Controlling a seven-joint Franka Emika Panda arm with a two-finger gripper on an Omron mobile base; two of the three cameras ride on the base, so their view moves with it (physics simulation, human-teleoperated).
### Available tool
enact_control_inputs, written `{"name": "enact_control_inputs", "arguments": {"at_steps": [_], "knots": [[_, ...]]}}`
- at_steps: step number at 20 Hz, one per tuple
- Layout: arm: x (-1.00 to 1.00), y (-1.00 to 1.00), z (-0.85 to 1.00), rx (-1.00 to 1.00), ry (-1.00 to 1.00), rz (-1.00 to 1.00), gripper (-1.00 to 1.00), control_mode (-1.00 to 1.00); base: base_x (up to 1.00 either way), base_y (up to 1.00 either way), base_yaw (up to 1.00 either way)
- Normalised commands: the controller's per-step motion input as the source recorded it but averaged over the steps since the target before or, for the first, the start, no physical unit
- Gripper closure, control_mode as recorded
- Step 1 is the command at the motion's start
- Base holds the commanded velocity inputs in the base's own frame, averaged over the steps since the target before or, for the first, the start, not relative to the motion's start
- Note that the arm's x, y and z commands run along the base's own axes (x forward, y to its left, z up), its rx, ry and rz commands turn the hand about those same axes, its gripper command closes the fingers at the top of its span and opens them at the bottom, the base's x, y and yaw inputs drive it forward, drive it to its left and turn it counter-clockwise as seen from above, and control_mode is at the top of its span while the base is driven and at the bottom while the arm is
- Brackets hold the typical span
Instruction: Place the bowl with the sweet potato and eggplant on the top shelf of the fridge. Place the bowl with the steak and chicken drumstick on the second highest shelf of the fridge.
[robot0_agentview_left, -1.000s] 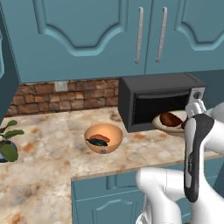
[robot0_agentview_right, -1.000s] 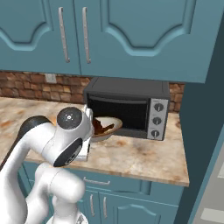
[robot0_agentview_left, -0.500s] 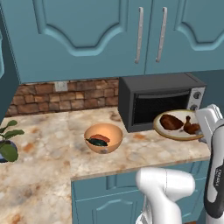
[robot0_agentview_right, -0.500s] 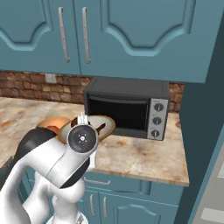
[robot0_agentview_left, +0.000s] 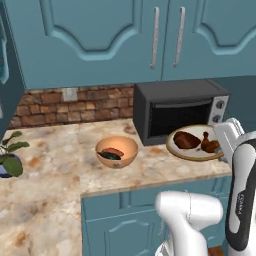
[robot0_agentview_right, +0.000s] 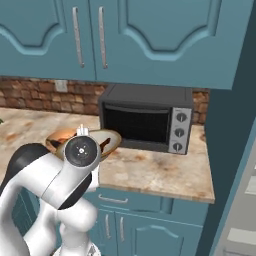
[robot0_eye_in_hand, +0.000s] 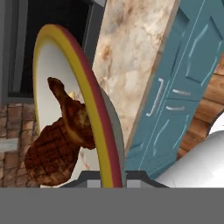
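Black microwave (robot0_agentview_left: 177, 112) stands on the marble worktop (robot0_agentview_left: 55, 165) just behind the shallow bowl (robot0_agentview_left: 192, 150), which is held out in front of it (rim red and yellow in the hand view). Steak (robot0_eye_in_hand: 50, 153) lies flat and roundish, grill-marked; chicken drumstick (robot0_eye_in_hand: 70, 113) beside it, bone end away from the fingers (robot0_eye_in_hand: 109, 180), which grasp the bowl's rim. Orange bowl (robot0_agentview_left: 116, 151) sits left, well apart.
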Motion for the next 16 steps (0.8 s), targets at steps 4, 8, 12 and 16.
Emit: {"name": "enact_control_inputs", "arguments": {"at_steps": [4, 8, 12, 16], "knots": [[0.0, 0.0, 0.0, 0.0, 0.0, 0.0, 1.0, 1.0, -1.0, -0.29, -0.05], [0.0, 0.0, 0.0, 0.0, 0.0, 0.0, 1.0, 1.0, -0.73, -0.89, -0.19], [0.0, 0.0, 0.0, 0.0, 0.0, 0.0, 1.0, 1.0, -0.15, -1.0, -0.22], [0.0, 0.0, 0.0, 0.0, 0.0, 0.0, 1.0, 1.0, 0.06, -1.0, -0.14]]}}
